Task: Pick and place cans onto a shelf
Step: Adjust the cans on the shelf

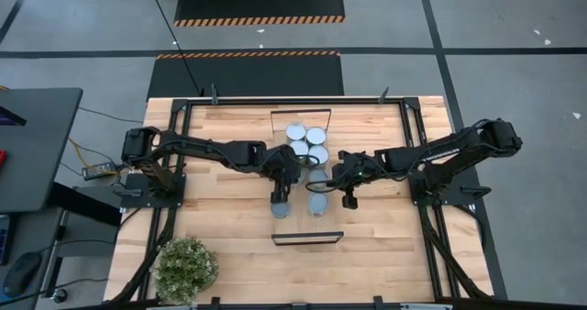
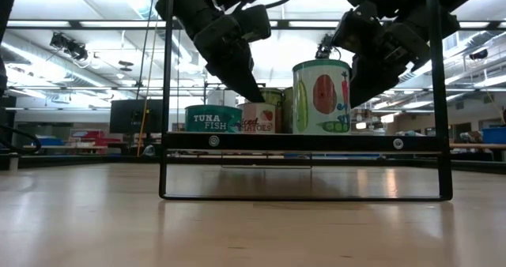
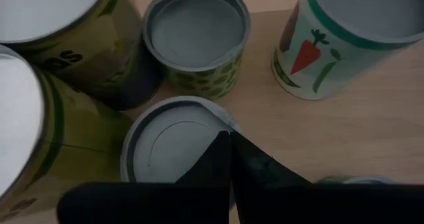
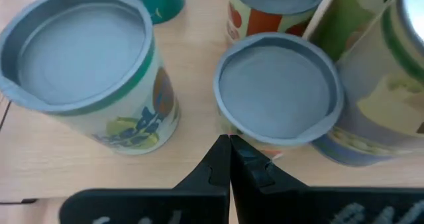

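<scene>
I held my left gripper (image 1: 280, 198) pinched shut on nothing, poised over the shelf (image 1: 306, 117), and my right gripper (image 1: 349, 196) was closed empty too, hovering just beside the cans (image 1: 306, 141). The cans were short metal cylinders with smooth, silvery round tops and raised rims, wrapped in glossy printed labels; all stood upright, clustered together on the board. From table height one read "TUNA FISH" (image 2: 213, 118) on teal, and a taller can (image 2: 321, 95) showed painted vegetables. The shelf was a long, narrow plank of pale wood with thin black metal frames at its short ends, running lengthwise away across the plank tabletop (image 1: 229, 227).
</scene>
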Tool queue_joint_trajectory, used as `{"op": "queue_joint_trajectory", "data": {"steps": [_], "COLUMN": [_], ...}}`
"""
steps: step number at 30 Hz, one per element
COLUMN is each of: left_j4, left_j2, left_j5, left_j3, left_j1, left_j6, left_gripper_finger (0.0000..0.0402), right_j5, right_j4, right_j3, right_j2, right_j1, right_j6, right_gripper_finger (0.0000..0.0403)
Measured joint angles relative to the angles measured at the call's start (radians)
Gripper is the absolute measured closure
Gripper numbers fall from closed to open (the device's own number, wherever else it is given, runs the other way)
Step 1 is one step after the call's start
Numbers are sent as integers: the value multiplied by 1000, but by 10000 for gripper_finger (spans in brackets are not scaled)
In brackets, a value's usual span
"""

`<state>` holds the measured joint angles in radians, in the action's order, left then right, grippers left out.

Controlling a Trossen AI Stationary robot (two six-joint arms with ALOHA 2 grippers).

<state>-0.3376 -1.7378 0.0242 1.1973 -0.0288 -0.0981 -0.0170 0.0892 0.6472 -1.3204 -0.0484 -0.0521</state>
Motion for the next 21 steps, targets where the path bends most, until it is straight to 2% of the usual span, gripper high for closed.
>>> {"op": "queue_joint_trajectory", "data": {"steps": [8, 13, 17, 21], "left_j4": [9, 16, 11, 34], "left_j2": [18, 34, 31, 20], "left_j5": [0, 2, 63, 74], "left_j3": [2, 2, 1, 0], "left_j1": [40, 73, 106, 140], "left_j6": [-39, -44, -39, -35], "left_gripper_finger": [395, 395, 395, 395], "right_j5": [22, 12, 31, 53], "right_j4": [52, 145, 171, 186], "right_j3": [10, 83, 108, 108], "right_j2": [18, 38, 40, 37], "right_j1": [-12, -41, -70, -84], "right_j6": [-47, -53, -53, -74], "right_gripper_finger": [398, 398, 398, 398]}}
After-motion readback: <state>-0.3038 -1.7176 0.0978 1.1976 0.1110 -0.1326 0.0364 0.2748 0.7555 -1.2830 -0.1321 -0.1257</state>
